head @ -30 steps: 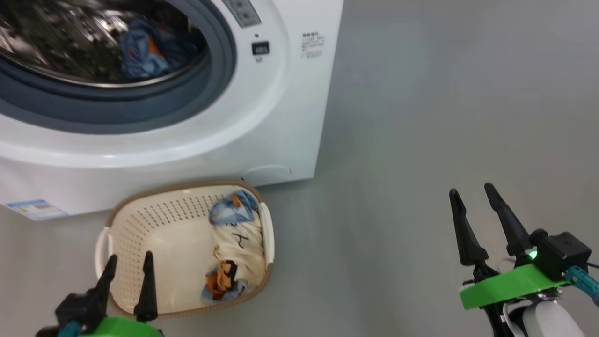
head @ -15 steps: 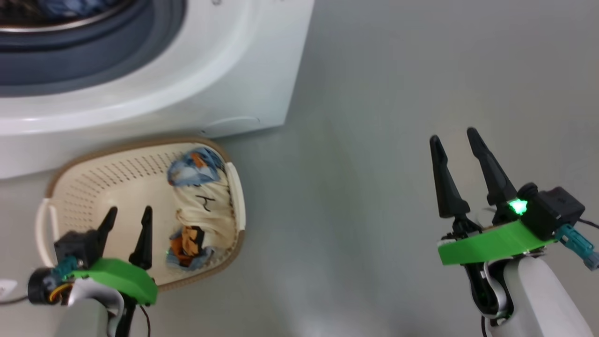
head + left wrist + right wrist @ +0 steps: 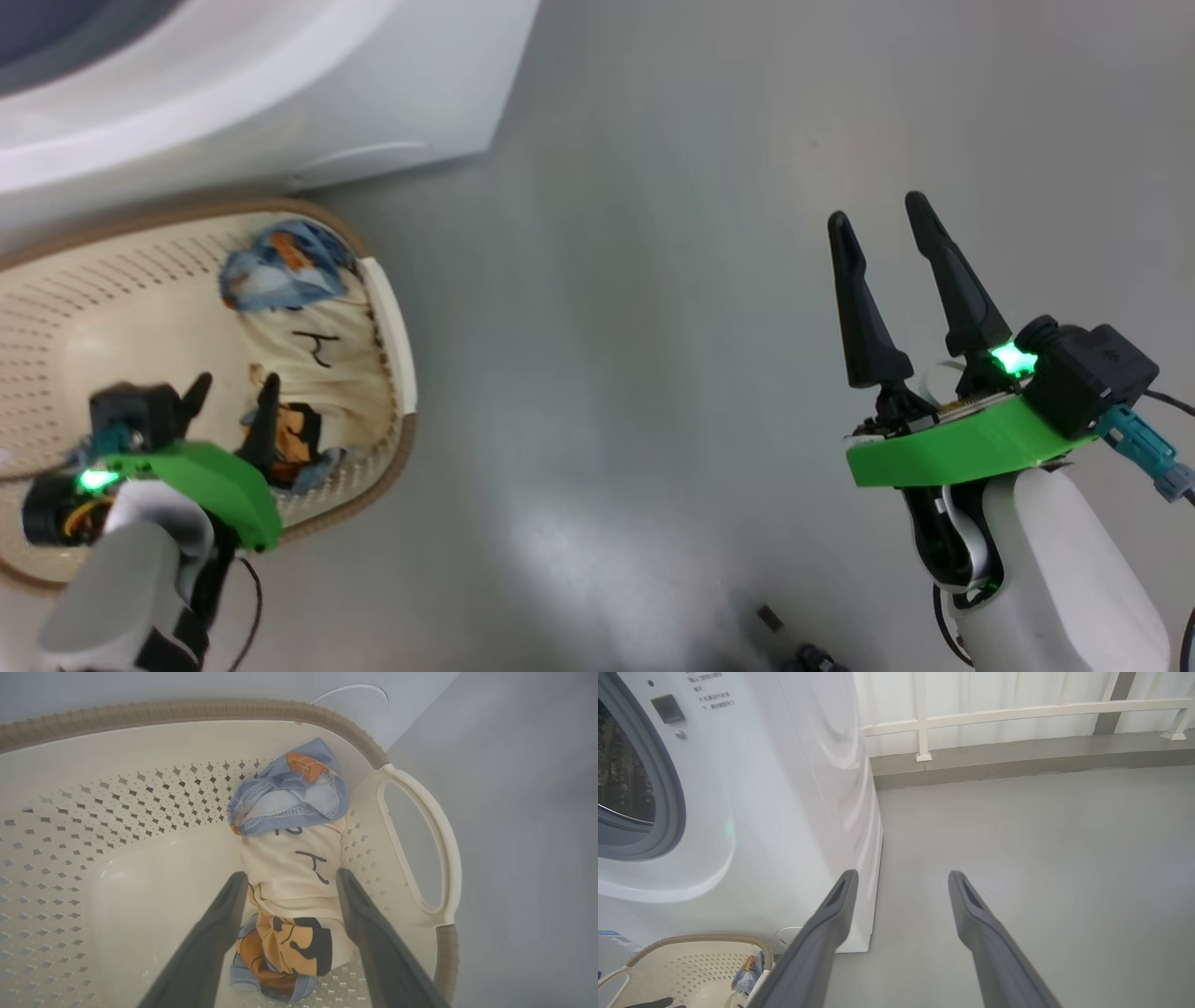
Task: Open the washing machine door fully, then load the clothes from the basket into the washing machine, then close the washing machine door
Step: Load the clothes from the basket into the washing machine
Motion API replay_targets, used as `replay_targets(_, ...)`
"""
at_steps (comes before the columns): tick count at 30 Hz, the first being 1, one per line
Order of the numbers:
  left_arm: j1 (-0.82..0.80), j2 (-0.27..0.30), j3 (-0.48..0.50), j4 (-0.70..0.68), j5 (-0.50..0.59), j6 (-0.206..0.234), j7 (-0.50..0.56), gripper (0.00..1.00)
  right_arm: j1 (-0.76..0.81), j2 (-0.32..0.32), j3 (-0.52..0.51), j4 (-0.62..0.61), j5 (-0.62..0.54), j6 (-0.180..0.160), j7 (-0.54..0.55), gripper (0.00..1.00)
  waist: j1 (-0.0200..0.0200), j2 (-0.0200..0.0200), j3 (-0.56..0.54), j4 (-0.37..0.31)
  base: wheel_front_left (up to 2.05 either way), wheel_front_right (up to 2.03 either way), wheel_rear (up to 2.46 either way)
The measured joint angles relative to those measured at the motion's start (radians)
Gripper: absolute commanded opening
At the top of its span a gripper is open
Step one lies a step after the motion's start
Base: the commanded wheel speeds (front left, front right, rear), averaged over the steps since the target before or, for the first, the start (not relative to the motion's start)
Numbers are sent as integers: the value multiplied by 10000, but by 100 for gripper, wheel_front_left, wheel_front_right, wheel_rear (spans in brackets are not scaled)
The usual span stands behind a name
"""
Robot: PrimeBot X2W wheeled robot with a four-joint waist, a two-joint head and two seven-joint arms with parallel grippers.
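Left tool (image 3: pixel 235 383): two long dark fingers spread wide, holding nothing. It hangs above the basket (image 3: pixel 187 709), fingers either side of the bundle (image 3: pixel 299 858); contact unclear. Right tool (image 3: pixel 876 207), equally spread and empty, is well apart from the basket, over grey floor (image 3: pixel 653 280). The basket is cream perforated plastic with a brown woven-look rim. The crumpled cream bundle, patched blue and orange, lies against its handle-side wall. A smooth white washer (image 3: pixel 280 103) stands just behind the basket.

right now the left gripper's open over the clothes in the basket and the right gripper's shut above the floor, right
No: the right gripper is open, not shut, above the floor; the right wrist view shows it. The rest is right.
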Motion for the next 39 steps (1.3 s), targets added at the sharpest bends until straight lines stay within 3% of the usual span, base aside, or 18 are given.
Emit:
replay_targets(19,-1563,1467,-2991,222,-3108,-2,2393,100,-339,73,698,-301,422,0,0,100,0,0,1533,-860,0,0,0)
replay_targets(32,-2322,2008,-4257,96,-4625,-2,3010,100,-547,92,928,-451,589,0,0,100,-1,0,2080,-1253,0,0,0)
replay_targets(33,-2338,2031,-4349,98,-4683,-2,3014,77,-547,92,934,-456,612,0,0,100,-1,0,2090,-1276,0,0,0)
replay_targets(34,-2355,2059,-4441,98,-4725,-2,3014,41,-547,92,936,-464,625,0,0,100,-1,0,2098,-1297,0,0,0)
replay_targets(35,-2366,2090,-4521,104,-4790,-2,3012,41,-547,92,938,-470,629,0,0,100,-1,0,2102,-1315,0,0,0)
replay_targets(36,-2377,2109,-4598,111,-4890,-2,3012,15,-547,92,938,-474,629,0,0,100,-1,0,2097,-1327,0,0,0)
replay_targets(37,-2385,2113,-4686,125,-4986,-2,3012,0,-547,92,936,-477,629,0,0,100,-1,0,2087,-1331,0,0,0)
replay_targets(39,-2398,2113,-4842,151,-5143,-2,2957,0,-547,94,934,-481,629,0,0,100,-1,0,2062,-1331,0,0,0)
